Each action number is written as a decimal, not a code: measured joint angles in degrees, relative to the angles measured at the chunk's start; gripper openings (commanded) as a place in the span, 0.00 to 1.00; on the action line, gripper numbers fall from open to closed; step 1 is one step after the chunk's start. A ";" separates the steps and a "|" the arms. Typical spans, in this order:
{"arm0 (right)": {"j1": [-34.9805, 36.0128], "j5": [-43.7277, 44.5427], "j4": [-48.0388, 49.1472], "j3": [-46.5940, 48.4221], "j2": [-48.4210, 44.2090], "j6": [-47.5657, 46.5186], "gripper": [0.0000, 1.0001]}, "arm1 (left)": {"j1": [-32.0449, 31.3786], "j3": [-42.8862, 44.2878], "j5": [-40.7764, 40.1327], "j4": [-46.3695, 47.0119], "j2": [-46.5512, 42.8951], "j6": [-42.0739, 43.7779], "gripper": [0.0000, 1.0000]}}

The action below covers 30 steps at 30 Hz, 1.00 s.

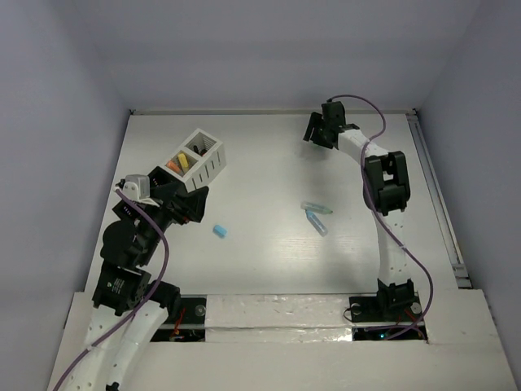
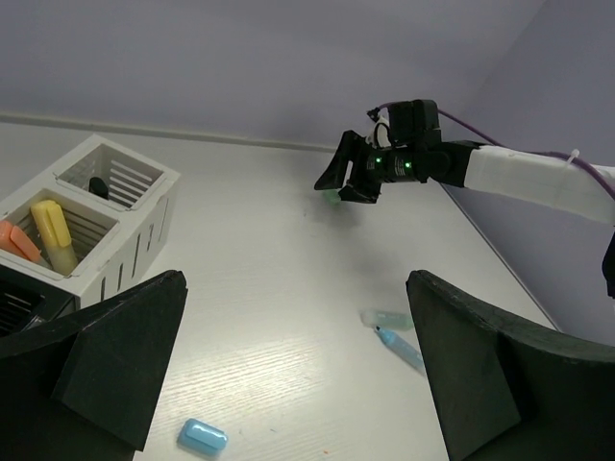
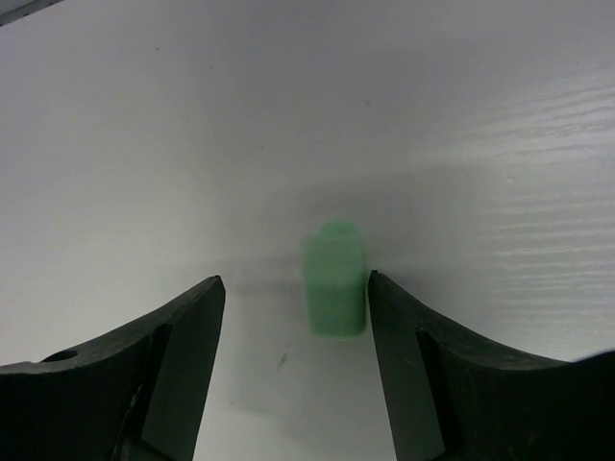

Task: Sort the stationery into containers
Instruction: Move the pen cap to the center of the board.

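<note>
green block sits on the table at the far right, well apart from the white box; it lies between the fingers of the right gripper, off-centre, close against the right-hand finger; we can't tell if it actually touches.
our read: gripper is straddling the block so a squeeze would catch it; the offset means one finger would meet it first and may nudge it sideways.
right jaws: spread wide, much wider than the block, gripping nothing.
white box already holds a yellow piece and an orange piece in one cell, a black piece in the other; so sorting is partly done.
loose on the table: blue block near the left arm, two pale markers mid-table.
left gripper hangs by the white box, jaws fully apart, empty; we judge it's parked clear of the right arm's work, with the blue block in easy reach.
</note>
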 measured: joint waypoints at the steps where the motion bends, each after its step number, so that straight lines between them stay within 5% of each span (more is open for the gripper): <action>1: 0.00 0.26 -0.44 0.94 0.57 -0.26 0.65 | 0.15 0.00 0.09 0.04 0.11 0.00 0.99; 10: 0.00 1.07 -3.96 5.70 3.19 -2.23 0.43 | 1.79 -0.02 1.53 0.94 0.70 0.00 0.99; 17: 0.00 -0.81 -5.95 7.98 4.37 -4.24 0.08 | 3.82 -0.13 3.65 1.99 1.66 -0.20 0.99; 30: 5.22 -10.34 0.50 -12.02 -7.08 -7.08 0.06 | 5.18 -1.99 9.31 4.37 4.09 -2.01 0.99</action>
